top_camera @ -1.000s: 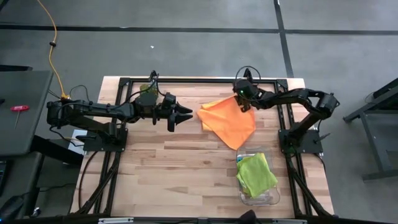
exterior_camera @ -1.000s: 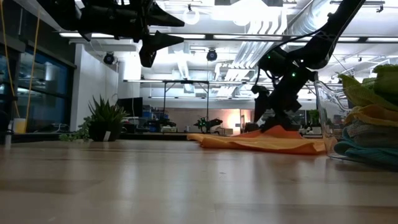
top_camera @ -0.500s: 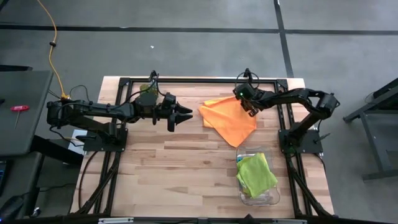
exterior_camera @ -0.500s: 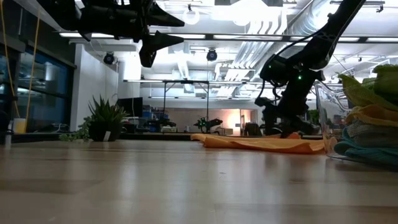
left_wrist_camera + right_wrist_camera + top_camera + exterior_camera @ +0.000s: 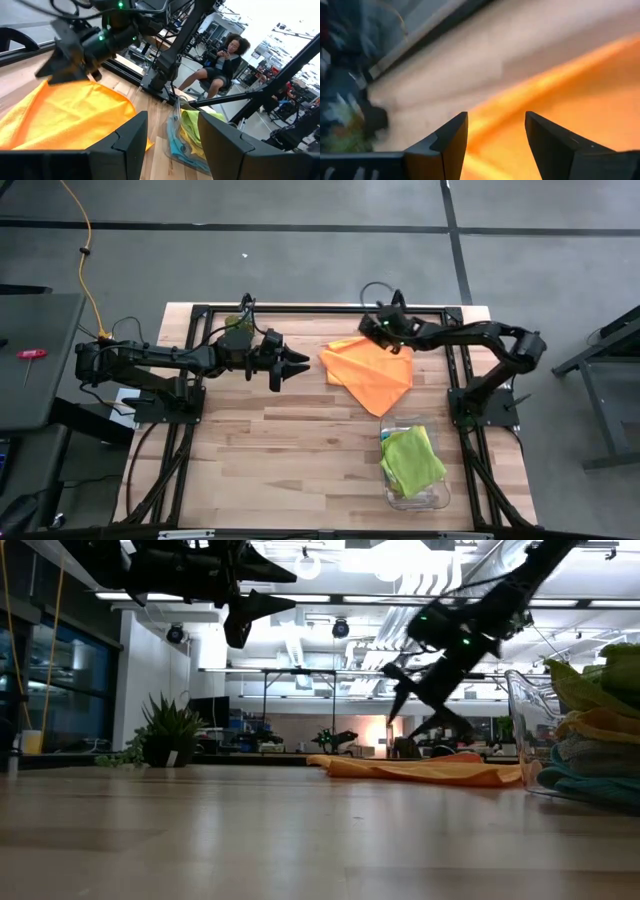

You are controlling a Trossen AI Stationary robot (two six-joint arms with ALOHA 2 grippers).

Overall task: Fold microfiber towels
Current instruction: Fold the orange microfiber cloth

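An orange towel (image 5: 368,372) lies spread flat on the table right of centre; it also shows as a low orange strip (image 5: 420,770) in the low view. My right gripper (image 5: 368,322) hangs open above the towel's far edge, slanting down, with nothing between its fingers (image 5: 496,117); the low view shows it clear of the cloth (image 5: 412,712). My left gripper (image 5: 303,364) waits open and roughly level, high over the table just left of the towel (image 5: 65,115). A lime green towel (image 5: 412,460) lies on top of other towels in a clear bin (image 5: 440,495).
The clear bin (image 5: 520,720) stands at the near right, close to the orange towel's near corner. A small yellowish-green clump (image 5: 238,322) sits at the far edge behind my left arm. Bare wood lies left and near of the towel. A seated person (image 5: 225,55) is beyond the table.
My right gripper has risen off the orange towel, rolled about its own axis and gone a little toward the table's far left. The towel's far right part, humped up under the gripper a second ago, now lies flat.
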